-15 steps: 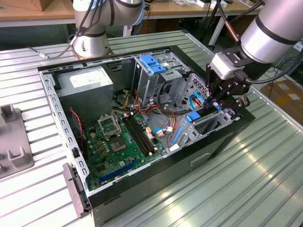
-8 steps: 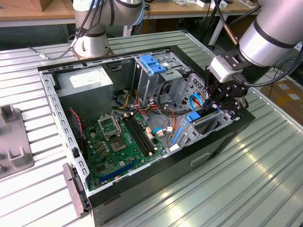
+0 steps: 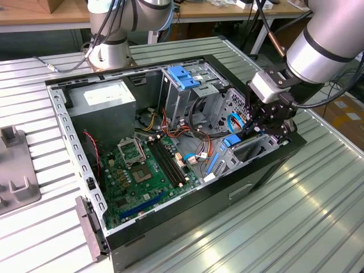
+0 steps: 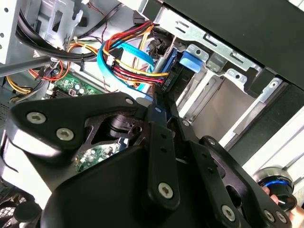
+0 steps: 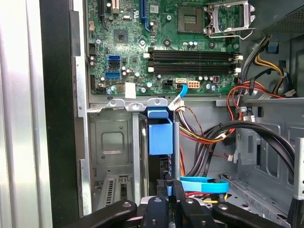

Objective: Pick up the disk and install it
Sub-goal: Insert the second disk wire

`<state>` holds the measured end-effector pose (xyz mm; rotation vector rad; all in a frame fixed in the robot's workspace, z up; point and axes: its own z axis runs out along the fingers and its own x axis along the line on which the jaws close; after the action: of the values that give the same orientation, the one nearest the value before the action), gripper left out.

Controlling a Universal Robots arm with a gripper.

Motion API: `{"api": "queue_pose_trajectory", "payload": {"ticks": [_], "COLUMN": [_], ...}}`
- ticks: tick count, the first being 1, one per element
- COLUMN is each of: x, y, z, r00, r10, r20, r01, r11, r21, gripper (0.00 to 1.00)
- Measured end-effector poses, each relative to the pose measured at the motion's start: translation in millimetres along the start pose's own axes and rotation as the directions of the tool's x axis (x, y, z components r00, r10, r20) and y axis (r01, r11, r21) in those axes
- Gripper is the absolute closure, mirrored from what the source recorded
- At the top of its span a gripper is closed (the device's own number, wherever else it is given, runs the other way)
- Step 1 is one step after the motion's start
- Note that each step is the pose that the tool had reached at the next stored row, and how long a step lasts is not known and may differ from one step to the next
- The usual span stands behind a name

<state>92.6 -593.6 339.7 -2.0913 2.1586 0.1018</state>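
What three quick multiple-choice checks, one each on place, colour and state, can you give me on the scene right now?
1. Where is the gripper?
A. Over the power supply
B. At the drive bay, at the exterior view's right end of the case
C. Above the table, outside the case

2. What colour is the plastic carrier on the disk?
A. Red
B. Green
C. Blue

3. How is the case's upper side?
A. Open, with the motherboard exposed
B. Closed by a panel
C. Covered with a cloth

Answers:
1 B: the gripper reaches down into the drive bay at that end of the case.
2 C: the disk shows a bright blue carrier in the first wrist view.
3 A: the green motherboard lies in plain sight inside the case.
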Motion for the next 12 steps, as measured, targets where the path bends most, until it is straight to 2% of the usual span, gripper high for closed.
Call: {"api": "queue_pose_trajectory", "payload": {"ticks": [8, 9, 12], "x": [0.1, 0.1, 0.0], "y": [0.0, 0.0, 0.0], "z": [0.6, 0.6, -0.8], "r00": [1.0000, 1.0000, 1.0000], "r10": [0.000, 0.000, 0.000], "r20": [0.0007, 0.0007, 0.0011], "r01": [0.000, 0.000, 0.000], "r11": [1.0000, 1.0000, 1.0000], "r21": [0.0001, 0.0000, 0.0001], "gripper": [0.83, 0.76, 0.76]}}
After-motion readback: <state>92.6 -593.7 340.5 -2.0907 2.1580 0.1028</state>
